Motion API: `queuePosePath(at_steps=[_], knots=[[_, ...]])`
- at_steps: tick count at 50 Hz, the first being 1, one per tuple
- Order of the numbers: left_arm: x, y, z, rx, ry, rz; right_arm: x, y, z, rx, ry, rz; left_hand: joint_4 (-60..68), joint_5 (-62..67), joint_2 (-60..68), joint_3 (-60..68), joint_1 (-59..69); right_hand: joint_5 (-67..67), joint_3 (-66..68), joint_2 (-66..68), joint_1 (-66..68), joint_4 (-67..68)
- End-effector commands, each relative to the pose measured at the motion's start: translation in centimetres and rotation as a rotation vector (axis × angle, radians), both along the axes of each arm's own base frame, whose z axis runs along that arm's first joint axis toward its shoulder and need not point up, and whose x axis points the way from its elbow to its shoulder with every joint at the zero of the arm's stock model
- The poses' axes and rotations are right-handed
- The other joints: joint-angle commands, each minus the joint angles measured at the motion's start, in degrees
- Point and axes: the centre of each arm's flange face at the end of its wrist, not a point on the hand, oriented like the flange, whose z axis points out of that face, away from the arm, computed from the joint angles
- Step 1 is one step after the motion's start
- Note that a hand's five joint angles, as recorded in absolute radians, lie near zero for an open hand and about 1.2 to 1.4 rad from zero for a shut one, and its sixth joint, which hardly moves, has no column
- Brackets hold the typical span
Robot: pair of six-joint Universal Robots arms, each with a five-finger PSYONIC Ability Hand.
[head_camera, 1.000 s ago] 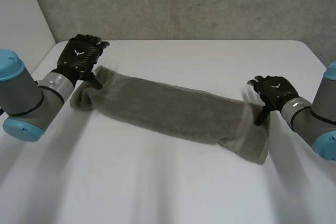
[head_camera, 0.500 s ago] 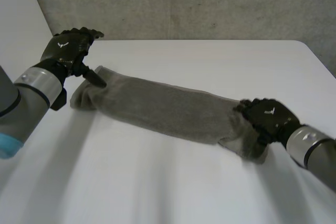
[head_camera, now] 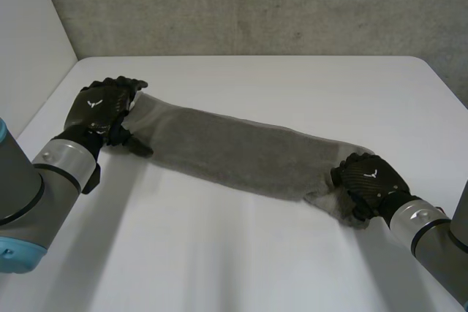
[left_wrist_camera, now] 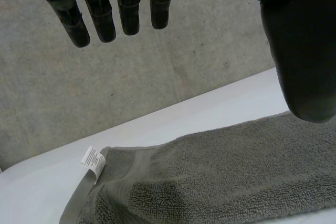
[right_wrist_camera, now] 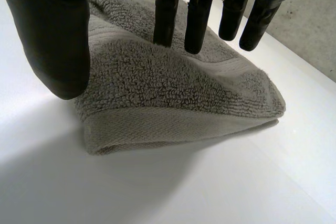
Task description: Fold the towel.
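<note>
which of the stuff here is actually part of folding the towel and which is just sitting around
Part of the job:
- grey towel, stretched long across the table
- left hand, open at one end of it
- right hand, open over the other end

Just there:
- white table under the towel
- grey wall behind

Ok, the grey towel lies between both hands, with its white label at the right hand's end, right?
Not quite: the white label sits at the towel end by the left hand, not the right hand; the left wrist view shows it. Otherwise correct.
</note>
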Motion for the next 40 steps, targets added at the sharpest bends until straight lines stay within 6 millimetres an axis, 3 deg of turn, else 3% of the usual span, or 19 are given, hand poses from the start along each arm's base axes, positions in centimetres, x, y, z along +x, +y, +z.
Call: queuePosePath(at_steps=[1, 5, 7, 12, 18, 29, 34, 37, 39, 40], knots=[[0.0, 0.0, -0.1, 0.003, -0.001, 0.000, 0.0, -0.1, -0.9, 0.025, 0.006, 0.001, -3.2, -3.2, -3.7, -2.8, -6.7, 3.6, -1.3, 4.8, 4.2, -3.3], [0.0, 0.0, -0.1, 0.004, -0.001, -0.002, 0.0, -0.1, -1.1, 0.034, 0.009, -0.002, -3.2, -3.2, -3.7, -2.8, -6.7, 11.2, -1.3, 12.4, 11.8, -3.3], [0.0, 0.1, -0.2, 0.006, -0.002, -0.002, -0.1, -0.2, -1.1, 0.033, 0.010, -0.003, -3.2, -3.2, -3.7, -2.8, -6.7, 27.1, -1.3, 28.3, 27.7, -3.3], [0.0, 0.0, -0.2, 0.006, -0.002, 0.000, 0.0, -0.3, -0.2, 0.005, 0.000, 0.007, -3.2, -3.2, -3.7, -2.8, -6.7, 46.4, -1.3, 47.6, 47.0, -3.3], [0.2, -0.1, -0.1, 0.004, -0.001, 0.004, -1.4, -1.3, 1.3, -0.060, 0.026, -0.006, -3.2, -3.2, -3.7, -2.8, -6.7, 46.5, -1.3, 47.7, 47.0, -3.3], [0.2, -0.1, -0.2, 0.007, -0.002, 0.006, -3.7, -2.4, 1.5, -0.076, 0.117, 0.053, -3.2, -3.2, -3.7, -2.8, -6.7, 46.5, -1.3, 47.7, 47.0, -3.3], [0.3, -0.2, -0.2, 0.006, -0.001, 0.010, -5.8, -3.8, 2.0, -0.110, 0.175, 0.053, -3.2, -3.2, -3.7, -2.8, -6.7, 46.5, -1.3, 47.7, 47.0, -3.3], [0.3, -0.2, -0.2, 0.006, -0.001, 0.010, -7.6, -4.8, 2.5, -0.129, 0.204, 0.052, -3.2, -3.2, -3.7, -2.8, -6.7, 46.5, -1.3, 47.7, 47.0, -3.3], [0.3, -0.2, -0.2, 0.006, -0.001, 0.010, -10.1, -6.1, 3.3, -0.146, 0.221, 0.036, -3.2, -3.2, -3.7, -2.8, -6.7, 46.5, -1.3, 47.7, 47.0, -3.3], [0.3, -0.2, -0.2, 0.006, -0.001, 0.010, -10.1, -6.1, 3.3, -0.146, 0.221, 0.036, -3.2, -3.2, -3.7, -2.8, -6.7, 46.5, -1.3, 47.7, 47.0, -3.3]])
